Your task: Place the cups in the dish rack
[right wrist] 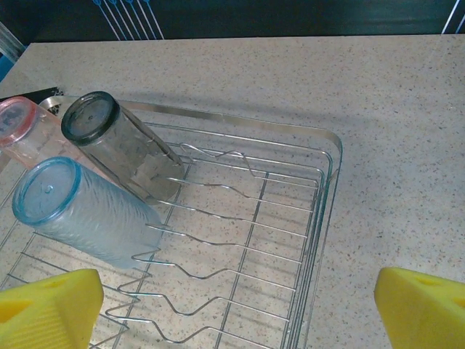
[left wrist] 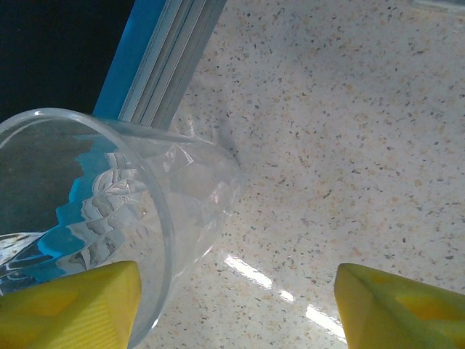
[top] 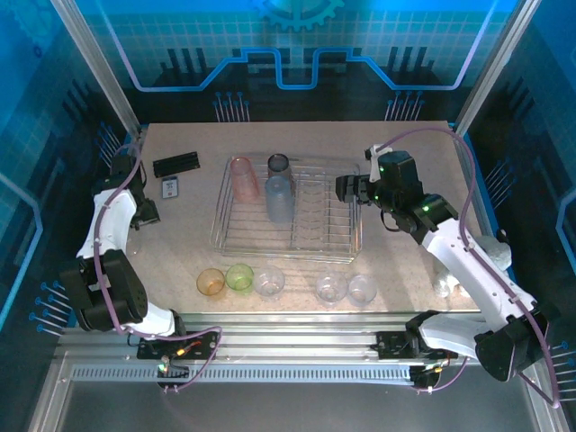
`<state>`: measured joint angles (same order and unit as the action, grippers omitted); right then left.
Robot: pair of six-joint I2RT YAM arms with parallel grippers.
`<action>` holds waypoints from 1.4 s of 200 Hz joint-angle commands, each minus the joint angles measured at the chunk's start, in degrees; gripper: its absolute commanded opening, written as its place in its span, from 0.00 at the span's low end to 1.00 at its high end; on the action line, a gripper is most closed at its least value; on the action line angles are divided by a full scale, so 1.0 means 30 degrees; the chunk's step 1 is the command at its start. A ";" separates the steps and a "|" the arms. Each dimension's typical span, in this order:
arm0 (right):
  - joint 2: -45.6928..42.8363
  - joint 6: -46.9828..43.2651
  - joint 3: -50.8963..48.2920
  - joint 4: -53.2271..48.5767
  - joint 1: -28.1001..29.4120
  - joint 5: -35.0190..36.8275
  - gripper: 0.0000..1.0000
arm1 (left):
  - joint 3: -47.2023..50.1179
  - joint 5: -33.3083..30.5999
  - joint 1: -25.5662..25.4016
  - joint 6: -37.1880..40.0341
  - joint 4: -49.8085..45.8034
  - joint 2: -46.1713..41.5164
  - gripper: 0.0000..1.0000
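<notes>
Although three cups lean among the tines at the left end of the dish rack [right wrist: 240,118], the others are outside it. The pink cup [top: 244,178], the grey cup [right wrist: 120,149] and the pale blue cup [right wrist: 83,214] rest there tilted, bases up. The rack itself sits in the middle of the table [left wrist: 349,109].

Just in front of the rack's near edge a row stands on the table: an orange cup [top: 211,282], a green cup [top: 239,276], then three clear cups [top: 269,281], [top: 331,287], [top: 363,288].

One more clear cup [left wrist: 109,211] is at the table's left edge, beside the metal frame rail [left wrist: 163,62]. The left gripper [left wrist: 238,291] is at it with jaws apart. One finger is against the cup's wall and the other is well clear of it, so nothing is gripped.

The right gripper [right wrist: 236,298] hangs over the rack's right end, jaws spread wide and holding nothing.

A black ridged bar [top: 175,165] lies at the far left of the table, apart from the rack.
</notes>
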<state>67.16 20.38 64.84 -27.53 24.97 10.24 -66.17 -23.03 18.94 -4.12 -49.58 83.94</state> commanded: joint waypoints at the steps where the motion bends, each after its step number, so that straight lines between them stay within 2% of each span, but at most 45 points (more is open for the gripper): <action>1: -0.0092 0.0001 -0.0061 -0.0404 0.0241 0.0102 0.97 | 0.0589 0.0398 0.0450 -0.0014 0.0238 0.0324 0.67; 37: -0.0613 0.0092 -0.0540 -0.0680 0.0254 0.0212 0.96 | 0.0386 0.0265 0.0590 -0.0459 -0.0017 0.0982 0.55; 61: -0.1005 0.0274 -0.0884 -0.0679 0.0270 0.0307 0.96 | 0.0304 0.1393 0.0629 -0.0766 -0.0287 0.1379 0.55; 80: -0.1188 0.0392 -0.1218 -0.0527 0.0282 0.0337 0.96 | 0.0381 0.1932 0.0603 -0.0826 -0.0289 0.1463 0.49; 109: -0.1210 0.0600 -0.1528 -0.0368 0.0329 0.0307 0.96 | 0.0374 0.2102 0.0621 -0.0932 -0.0245 0.1022 0.34; 121: -0.1276 0.0515 -0.1686 -0.0116 0.0377 0.0278 0.96 | 0.0285 0.2924 0.0608 -0.0987 -0.0400 0.0767 0.27; 144: -0.1449 0.0458 -0.1964 0.0184 0.0518 0.0774 0.96 | 0.0299 0.4503 0.0275 -0.1307 -0.1216 0.0337 0.00; 165: -0.1657 0.0003 -0.2153 0.0437 0.0504 0.1109 0.97 | 0.1018 0.5849 -0.0282 -0.1651 -0.1035 -0.1460 0.00; 203: -0.1768 -0.2411 -0.2208 0.0724 0.0386 0.2047 0.97 | 0.2534 1.1391 -0.0395 -0.4466 0.1101 -0.7290 0.00; 223: -0.1946 -0.3665 -0.2226 0.1022 0.0245 0.1307 0.99 | 0.2897 1.3910 -0.0420 -0.6375 0.2627 -0.9890 0.00; 251: -0.2429 -0.3736 -0.2261 0.2131 0.0069 0.0423 1.00 | 0.2751 1.7592 -0.0454 -0.8788 0.5278 -1.1911 0.00; 280: -0.2237 -0.2764 -0.1512 0.2510 -0.0082 0.0473 1.00 | 0.3141 2.1075 -0.0683 -1.2220 0.9521 -1.2844 0.00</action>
<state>60.64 11.29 58.70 -22.94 25.65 12.73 -57.98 26.44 17.69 -29.36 -35.42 46.92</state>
